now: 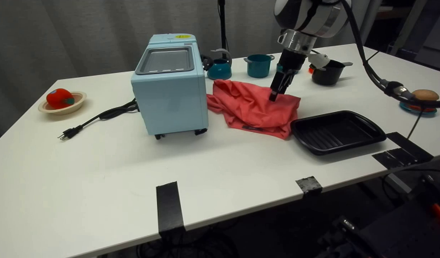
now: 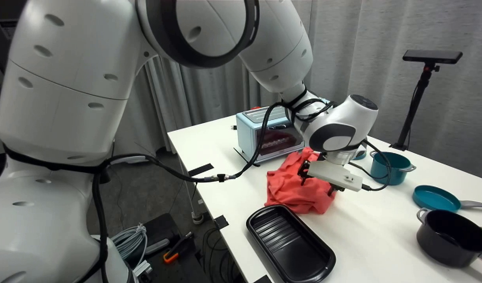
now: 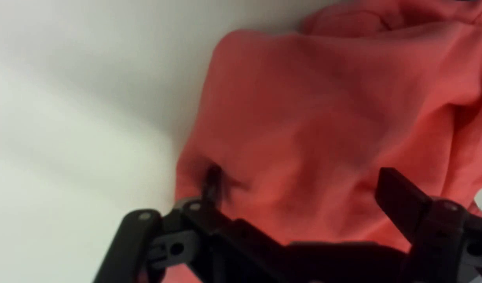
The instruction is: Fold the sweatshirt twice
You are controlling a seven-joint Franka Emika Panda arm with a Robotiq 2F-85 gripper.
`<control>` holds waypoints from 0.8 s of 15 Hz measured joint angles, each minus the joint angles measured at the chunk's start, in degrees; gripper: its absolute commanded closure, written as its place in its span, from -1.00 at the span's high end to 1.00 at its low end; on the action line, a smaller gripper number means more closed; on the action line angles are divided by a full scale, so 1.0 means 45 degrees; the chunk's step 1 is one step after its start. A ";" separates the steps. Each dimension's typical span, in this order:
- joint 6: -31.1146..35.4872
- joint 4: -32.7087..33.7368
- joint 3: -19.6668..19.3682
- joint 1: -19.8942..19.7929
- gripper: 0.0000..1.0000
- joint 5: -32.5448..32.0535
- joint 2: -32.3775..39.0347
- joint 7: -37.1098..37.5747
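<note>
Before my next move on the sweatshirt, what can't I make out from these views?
Sweatshirt: in an exterior view, anything behind the oven is hidden; in the wrist view, the right edge cuts it off.
Fingertip at picture left, wrist view: dark and blurred, so contact is unclear.
Pan: in an exterior view, the right edge crops its handle.

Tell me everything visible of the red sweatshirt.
The red sweatshirt is plain, soft-looking fabric with a dark strip near one edge; its cut is lost in the folds. It lies crumpled on the white table between the blue toaster oven and black roasting pan; contact with the pan is unclear. The open end effector is over it, one finger seemingly denting the fabric.
</note>
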 measured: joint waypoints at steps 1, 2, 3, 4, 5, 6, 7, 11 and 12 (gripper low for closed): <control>0.0076 -0.0135 0.0083 0.0023 1.00 -0.0091 0.0060 -0.0236; 0.0133 -0.0276 0.0181 0.0043 1.00 -0.0170 0.0086 -0.0491; 0.0278 -0.0437 0.0277 0.0066 1.00 -0.0281 0.0090 -0.0715; 0.0529 -0.0603 0.0325 0.0114 1.00 -0.0425 0.0106 -0.0891; 0.0918 -0.0767 0.0327 0.0182 1.00 -0.0614 0.0123 -0.1006; 0.1429 -0.0917 0.0320 0.0237 1.00 -0.0886 0.0172 -0.1069; 0.2041 -0.1048 0.0292 0.0287 1.00 -0.1221 0.0258 -0.1093; 0.4458 -0.1115 0.0004 0.0372 1.00 -0.2583 0.0675 -0.1037; 0.5007 -0.1042 -0.0132 0.0371 1.00 -0.2876 0.0753 -0.0983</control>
